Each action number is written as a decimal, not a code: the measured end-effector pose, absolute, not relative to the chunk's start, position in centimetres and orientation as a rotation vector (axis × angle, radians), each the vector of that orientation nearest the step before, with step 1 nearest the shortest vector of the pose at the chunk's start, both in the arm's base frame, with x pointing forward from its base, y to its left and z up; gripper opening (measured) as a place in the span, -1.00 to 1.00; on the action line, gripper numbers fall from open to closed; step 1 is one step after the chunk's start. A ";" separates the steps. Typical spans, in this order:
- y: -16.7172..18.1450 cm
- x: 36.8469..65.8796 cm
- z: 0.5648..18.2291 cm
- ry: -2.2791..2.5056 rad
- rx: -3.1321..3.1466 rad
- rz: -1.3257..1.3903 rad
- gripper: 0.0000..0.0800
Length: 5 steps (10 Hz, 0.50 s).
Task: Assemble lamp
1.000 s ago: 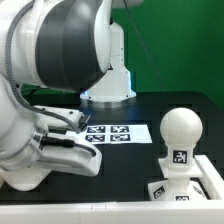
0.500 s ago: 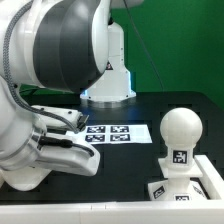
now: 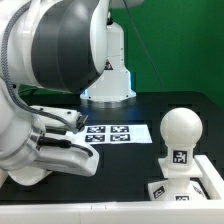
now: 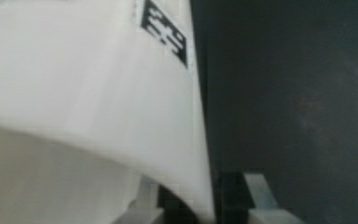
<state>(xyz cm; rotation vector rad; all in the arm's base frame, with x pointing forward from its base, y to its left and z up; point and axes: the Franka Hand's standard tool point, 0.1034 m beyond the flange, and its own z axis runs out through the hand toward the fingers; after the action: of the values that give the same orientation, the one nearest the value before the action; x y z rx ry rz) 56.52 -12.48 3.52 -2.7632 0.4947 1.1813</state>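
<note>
The round-headed bulb (image 3: 181, 128) stands upright in the blocky base (image 3: 190, 185) at the exterior view's lower right, both carrying tags. The shade (image 4: 87, 120) fills much of the wrist view as a large white curved wall with a tag (image 4: 165, 30). In the exterior view the shade is partly hidden by the arm. My gripper (image 4: 208, 205) straddles the shade's wall. The wall lies against both fingers. The jaws are nearly shut. The fingertips are hidden in the exterior view.
The marker board (image 3: 115, 133) lies flat in the middle of the black table (image 3: 170, 105). The big white arm fills the exterior view's left half. Its pedestal (image 3: 108, 85) stands at the back. A green wall lies behind.
</note>
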 end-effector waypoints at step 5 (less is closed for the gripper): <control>-12.5 56.5 3.6 0.520 -2.756 1.185 -0.90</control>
<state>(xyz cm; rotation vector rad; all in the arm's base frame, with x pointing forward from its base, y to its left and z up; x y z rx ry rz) 56.47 -12.48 3.59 -2.7561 0.5196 1.1852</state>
